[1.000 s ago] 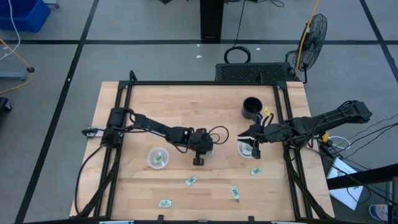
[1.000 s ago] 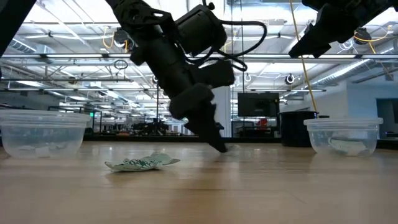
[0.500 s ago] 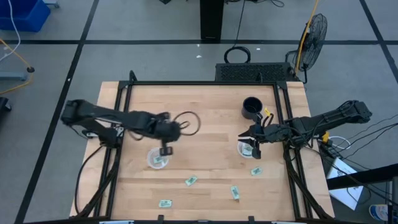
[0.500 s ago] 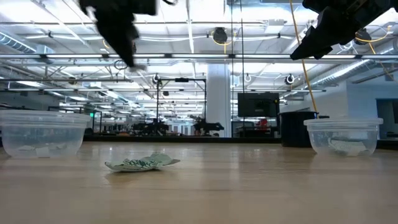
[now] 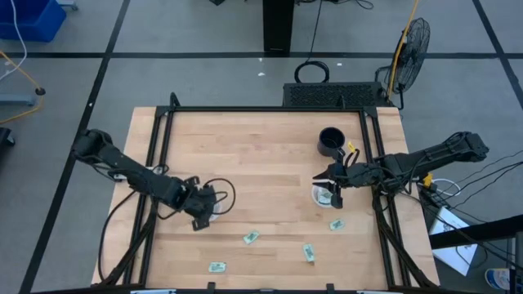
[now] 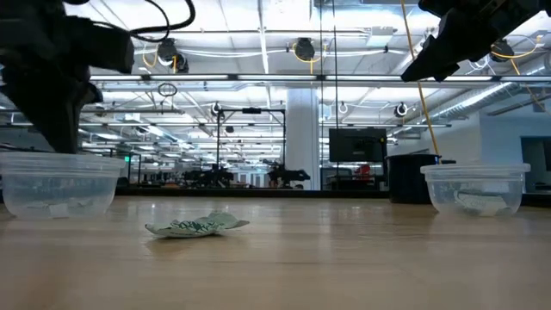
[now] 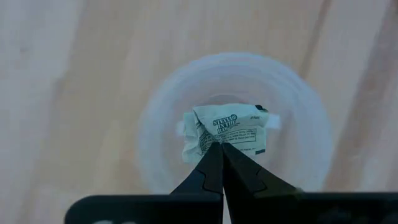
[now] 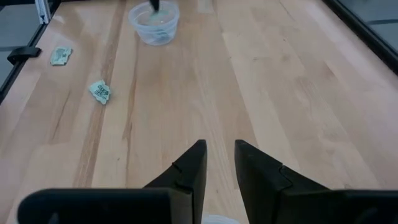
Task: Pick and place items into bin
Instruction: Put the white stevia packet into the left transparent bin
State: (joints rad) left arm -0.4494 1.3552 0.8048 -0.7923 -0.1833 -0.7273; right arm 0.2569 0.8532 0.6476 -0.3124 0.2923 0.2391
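My left gripper (image 5: 201,220) hangs over the left clear cup (image 5: 207,207), shut on a white and pale green packet (image 7: 227,130). The packet hides the cup's bottom in the left wrist view. My right gripper (image 5: 330,187) hovers open above the right clear cup (image 5: 324,195), which holds packets (image 6: 472,201); its fingers (image 8: 198,155) touch nothing. Several more packets lie flat on the wood: one (image 5: 251,238), another (image 5: 309,252), a third (image 5: 216,266) and one near the right cup (image 5: 335,224). The low view shows a crumpled one (image 6: 196,226). My left gripper pinches the packet by its lower edge (image 7: 217,142), between the two fingertips, coming from above and pointing down. The packet is crumpled and lifted clear, held over the mouth of the left clear cup (image 7: 292,124).
A black cup (image 5: 331,140) stands on the table behind the right arm. A dark frame rail (image 5: 245,109) runs round the table. Bare wood lies between the two clear cups and along the far half of the table.
My left gripper rose from the middle of the table, swung toward the left edge and came down over the left clear cup, staying shut.
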